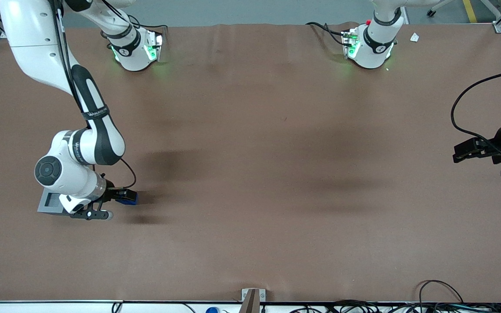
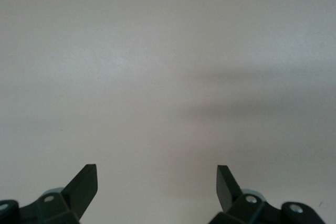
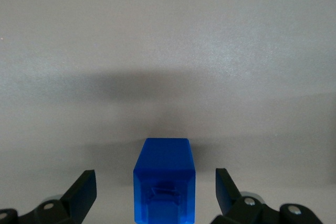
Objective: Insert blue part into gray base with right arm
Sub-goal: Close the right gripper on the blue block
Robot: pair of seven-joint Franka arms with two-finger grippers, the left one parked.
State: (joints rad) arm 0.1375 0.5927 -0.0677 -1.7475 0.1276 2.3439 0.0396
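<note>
Brown table point(image 1: 250, 174) carries the blue part point(image 3: 164, 182), just beside the gray base point(image 1: 50, 203) at the working arm's end, centred between the gripper point(image 3: 155, 192)'s 2 spread fingers point(image 3: 84, 190), so closing evenly on its flat sides should keep it square.

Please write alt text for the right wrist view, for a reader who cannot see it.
The blue part lies on the plain table between the open fingers of the right arm's gripper, which do not touch it. The gray base does not appear in this view.
</note>
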